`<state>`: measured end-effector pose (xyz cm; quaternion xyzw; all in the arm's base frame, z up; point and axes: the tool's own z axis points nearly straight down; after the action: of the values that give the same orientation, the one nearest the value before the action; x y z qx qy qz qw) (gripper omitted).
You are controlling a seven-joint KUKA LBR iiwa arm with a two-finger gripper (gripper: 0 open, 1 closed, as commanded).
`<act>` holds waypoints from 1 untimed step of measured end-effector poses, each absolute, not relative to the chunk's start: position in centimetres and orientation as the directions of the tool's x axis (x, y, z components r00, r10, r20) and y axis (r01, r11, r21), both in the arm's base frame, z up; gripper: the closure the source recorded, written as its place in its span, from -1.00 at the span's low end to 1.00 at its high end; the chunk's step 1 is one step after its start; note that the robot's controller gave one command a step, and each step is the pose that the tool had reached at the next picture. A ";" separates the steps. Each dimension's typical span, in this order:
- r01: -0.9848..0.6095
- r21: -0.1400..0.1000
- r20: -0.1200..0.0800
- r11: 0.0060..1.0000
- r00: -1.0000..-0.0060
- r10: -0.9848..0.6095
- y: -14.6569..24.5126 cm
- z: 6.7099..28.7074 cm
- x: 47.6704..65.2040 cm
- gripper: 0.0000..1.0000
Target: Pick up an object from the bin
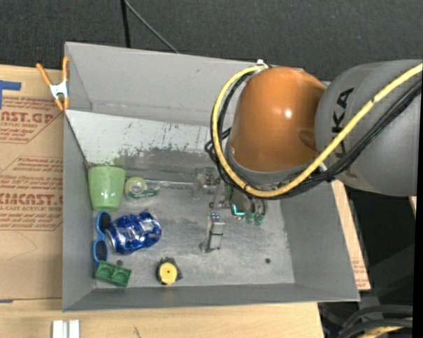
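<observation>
Here the gripper (213, 243) stands on bare floor near the middle of the bin (166, 82), its fingers (214, 231) seemingly pressed together with nothing between them. Nearest are a small yellow disc (167, 272) by the front wall and a crumpled blue packet (133, 233) toward the left wall. A green cup (106, 187) and a green block (112, 273) lie against that left wall.

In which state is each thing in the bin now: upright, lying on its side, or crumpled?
green cup: seems to lie on its side
pale roll: lying beside the cup
blue bag: crumpled, lying flat
green block: lying flat
yellow disc: lying flat, apart from the others
</observation>
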<state>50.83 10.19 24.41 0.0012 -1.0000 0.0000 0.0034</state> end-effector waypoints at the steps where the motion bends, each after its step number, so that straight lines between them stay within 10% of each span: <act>1: -0.178 0.001 0.005 0.984 -0.984 -0.178 12.6 13.8 53.1 -1.00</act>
<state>53.13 12.63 13.81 0.0893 -0.9960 -0.0001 0.0023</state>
